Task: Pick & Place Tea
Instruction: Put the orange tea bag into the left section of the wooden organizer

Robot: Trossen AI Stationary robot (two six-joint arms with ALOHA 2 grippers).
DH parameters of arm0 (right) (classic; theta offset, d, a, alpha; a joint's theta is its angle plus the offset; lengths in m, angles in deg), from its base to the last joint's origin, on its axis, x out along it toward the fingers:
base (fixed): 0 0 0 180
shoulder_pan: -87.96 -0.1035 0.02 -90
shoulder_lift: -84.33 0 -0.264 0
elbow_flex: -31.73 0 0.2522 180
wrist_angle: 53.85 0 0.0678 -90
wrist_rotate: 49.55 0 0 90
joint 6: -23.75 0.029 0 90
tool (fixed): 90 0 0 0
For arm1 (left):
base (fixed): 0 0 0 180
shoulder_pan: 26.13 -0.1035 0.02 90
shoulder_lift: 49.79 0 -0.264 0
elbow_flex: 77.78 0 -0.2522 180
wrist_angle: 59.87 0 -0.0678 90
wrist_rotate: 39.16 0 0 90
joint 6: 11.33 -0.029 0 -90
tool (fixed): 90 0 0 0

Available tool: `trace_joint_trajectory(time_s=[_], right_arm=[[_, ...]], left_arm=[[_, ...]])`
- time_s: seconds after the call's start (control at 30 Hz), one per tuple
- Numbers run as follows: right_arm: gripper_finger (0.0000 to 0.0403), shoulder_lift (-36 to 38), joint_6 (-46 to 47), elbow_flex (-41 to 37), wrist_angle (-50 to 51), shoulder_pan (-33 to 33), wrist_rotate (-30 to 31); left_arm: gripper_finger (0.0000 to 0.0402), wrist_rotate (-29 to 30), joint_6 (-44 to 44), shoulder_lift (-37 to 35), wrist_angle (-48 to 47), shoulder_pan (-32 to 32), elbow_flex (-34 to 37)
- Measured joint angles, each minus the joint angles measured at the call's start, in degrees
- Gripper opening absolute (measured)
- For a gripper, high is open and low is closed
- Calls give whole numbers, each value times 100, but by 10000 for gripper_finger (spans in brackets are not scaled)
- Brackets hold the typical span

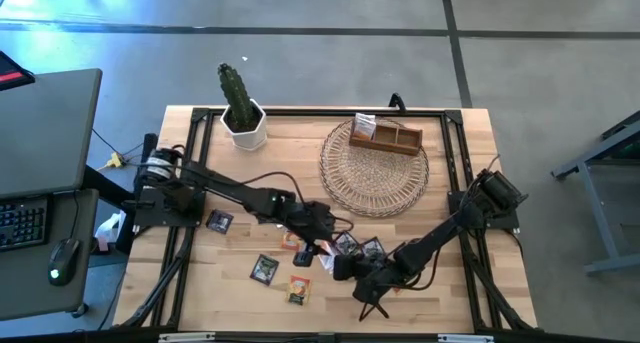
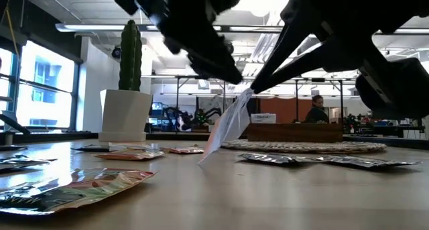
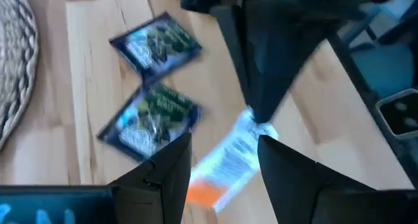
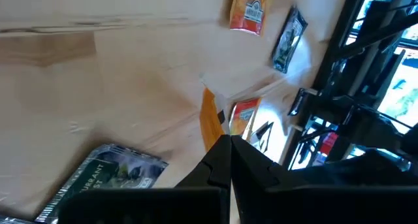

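We see right claw (image 4: 228,149) pinching orange-and-white sachet (image 4: 210,123) by its edge, print blurred | left claw (image 3: 222,162) wide, straddling it | table (image 1: 450,303)

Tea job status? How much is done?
Done: one sachet seems to stand in the wooden box on the wicker mat. In hand: right gripper is shut on an orange-and-white sachet, one corner on the table; left gripper is open beside it. Left: loose sachets lie on the table.
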Motion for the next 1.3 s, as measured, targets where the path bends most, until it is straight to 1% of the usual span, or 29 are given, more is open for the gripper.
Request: trace_joint_trajectory(time_s=[0.1,0.2,0.37,0.47,0.53,0.6,0.83,0.9,1.03,1.13,1.3], right_arm=[[0,0,0,0,2,-1,-8],[0,0,-11,0,6,1,-39],[0,2,-6,2,14,1,-101],[0,2,-2,2,11,3,-105],[0,4,-2,2,9,1,-107],[0,4,-2,2,7,1,-111],[0,7,10,2,-47,-1,-112],[0,7,193,2,-119,3,-86],[8,7,967,2,-354,3,-34],[24,9,1475,11,-415,3,-146],[58,11,2077,11,-155,-39,-152]], left_arm=[[174,-54,56,192,-40,0,7],[174,-147,143,425,277,-1,-21],[174,-448,132,420,219,0,-11],[168,-451,144,423,168,0,-9],[152,-457,144,423,185,0,-9],[128,-464,144,423,169,-2,-9],[17,-625,147,423,107,-2,-9],[6,-625,159,423,26,-2,-9],[15,-623,166,423,30,-2,-9],[9,-604,166,423,-24,-2,-5],[3,-573,225,423,-142,-2,-3]])
